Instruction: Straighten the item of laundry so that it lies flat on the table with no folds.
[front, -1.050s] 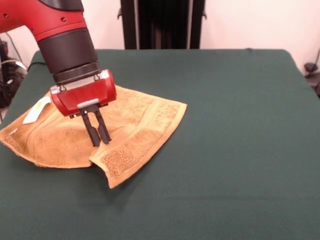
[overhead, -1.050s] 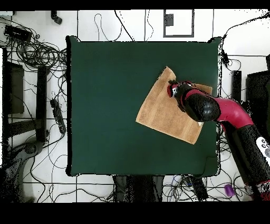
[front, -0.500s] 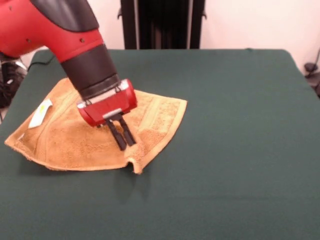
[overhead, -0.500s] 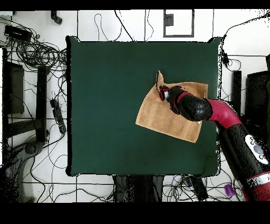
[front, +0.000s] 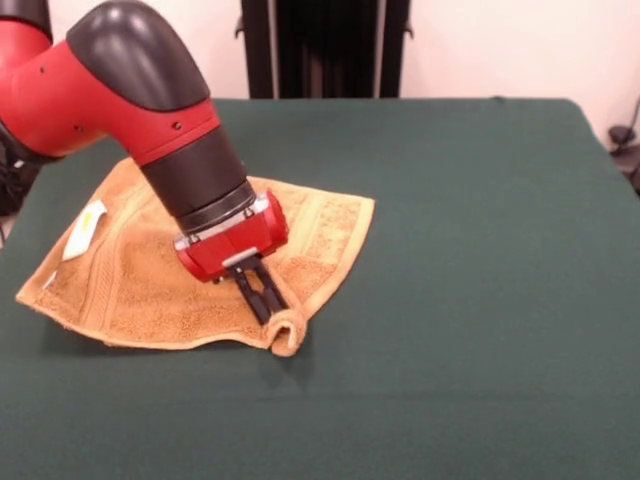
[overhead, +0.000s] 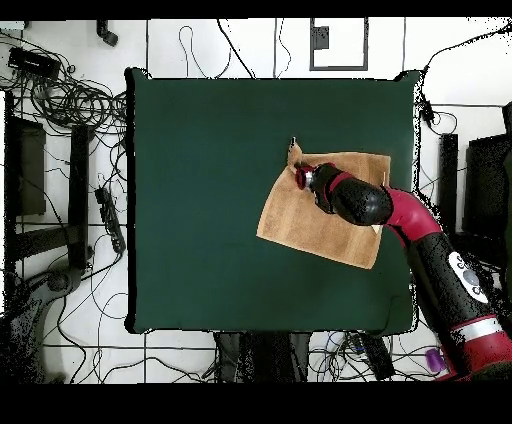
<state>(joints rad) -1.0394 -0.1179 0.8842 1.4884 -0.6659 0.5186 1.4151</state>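
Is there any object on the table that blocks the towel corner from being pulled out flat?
Nothing visible does. The gripper is at the curled corner of the towel, and the green table beyond that corner holds no other object in either view.

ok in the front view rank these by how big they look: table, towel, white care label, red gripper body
1. table, by far the largest
2. towel
3. red gripper body, though it sits nearer the camera than the towel surface, so it looks somewhat bigger than it is
4. white care label, smallest

Bright, even light; soft shadow beneath the towel (front: 200, 270); no glare.
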